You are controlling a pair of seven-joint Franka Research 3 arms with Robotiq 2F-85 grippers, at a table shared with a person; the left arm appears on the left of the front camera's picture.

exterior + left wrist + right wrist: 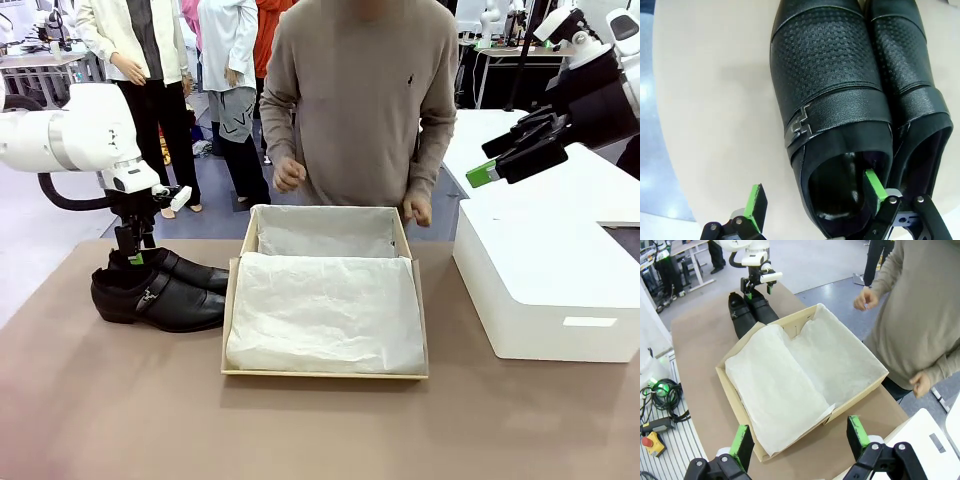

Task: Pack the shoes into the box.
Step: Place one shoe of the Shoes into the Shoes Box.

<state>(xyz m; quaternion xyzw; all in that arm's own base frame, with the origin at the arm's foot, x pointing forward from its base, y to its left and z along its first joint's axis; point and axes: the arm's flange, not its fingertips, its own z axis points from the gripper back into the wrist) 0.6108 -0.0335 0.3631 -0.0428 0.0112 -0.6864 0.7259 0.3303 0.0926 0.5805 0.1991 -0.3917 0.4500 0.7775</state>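
Left arm: my shell is white and rounded, with a grey band at the joint.
Cable: a thick black hose loops below that arm.
Left hand: black linkages, silver pivot screws, bright green pads.
Right arm: white links, black wrist section.
Right hand: black fingers, green pads, silver screws at the knuckles.

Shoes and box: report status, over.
Left gripper open, astride side wall of one shoe. Right gripper open, raised. Shoes beside the box, none packed. Person's hand near box's far corner.
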